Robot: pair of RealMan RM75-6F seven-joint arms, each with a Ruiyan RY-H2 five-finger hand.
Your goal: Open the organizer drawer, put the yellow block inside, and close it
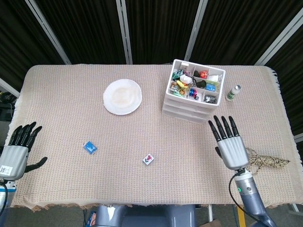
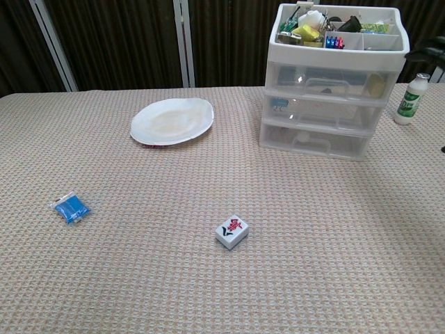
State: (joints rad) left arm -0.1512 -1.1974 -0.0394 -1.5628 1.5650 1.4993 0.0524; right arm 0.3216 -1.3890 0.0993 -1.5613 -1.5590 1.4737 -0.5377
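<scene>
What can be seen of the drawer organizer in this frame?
The organizer is a white, translucent plastic unit with three stacked drawers, all shut, standing upright on the woven cloth at the table's far right. Its open top tray is divided into compartments filled with small colourful items. A yellowish thing shows faintly through the top drawer's front. No hand touches it; a small bottle stands beside it.

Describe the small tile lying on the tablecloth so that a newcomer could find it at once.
Start at the white drawer organizer at the far right, then come toward the near middle of the tablecloth. The tile lies alone there: white, with red and dark markings, unlike the blue packet.
</scene>
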